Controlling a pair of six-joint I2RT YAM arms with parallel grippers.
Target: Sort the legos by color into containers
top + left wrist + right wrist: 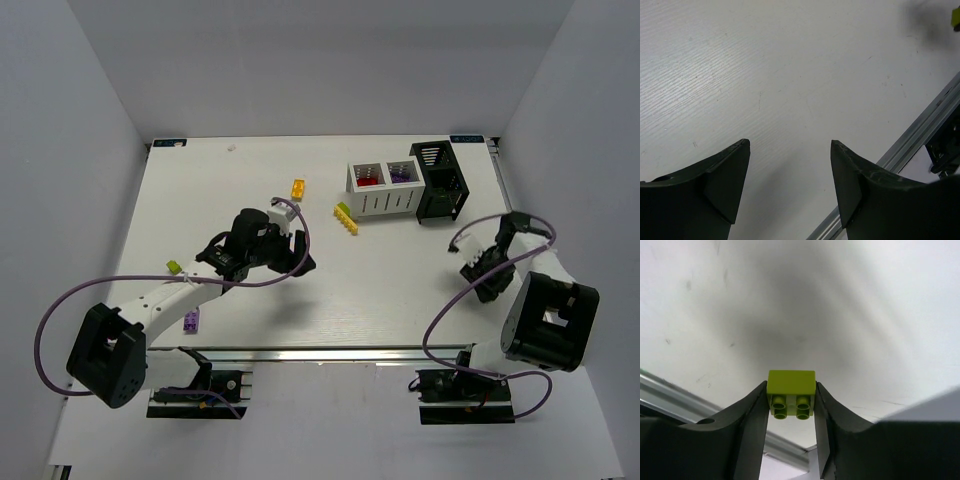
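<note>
Right gripper (790, 390) has its fingers (752, 420) pinching a lime brick (791, 385) from both sides, studs facing the wrist camera. The brick is at the fingertips, low over the bare table (250, 160) on the right side near the front rail (670, 385). It is well apart from the containers, so this one is grabbed but not delivered. Left gripper (790, 145) has its fingers spread with nothing between them, hovering over empty tabletop around the middle-left. Further out, the white box (385, 205) at the back right has red bricks (368, 179) in its left compartment and purple bricks (400, 173) in its right one, so those two colours are partly sorted. The black bin (440, 195) stands touching the box's right side, and I cannot tell from above what is inside. Loose on the table are an orange brick, a yellow brick and a second lime brick left of the box. A third lime brick (173, 267) lies beside the left arm, and a purple brick (190, 320) sits near the front edge. By my read that's roughly mid-task: six bricks left to place, counting the held one. The held lime brick probably goes in the black bin, since red and purple fill the white compartments. Where yellow and orange go is unclear.
</note>
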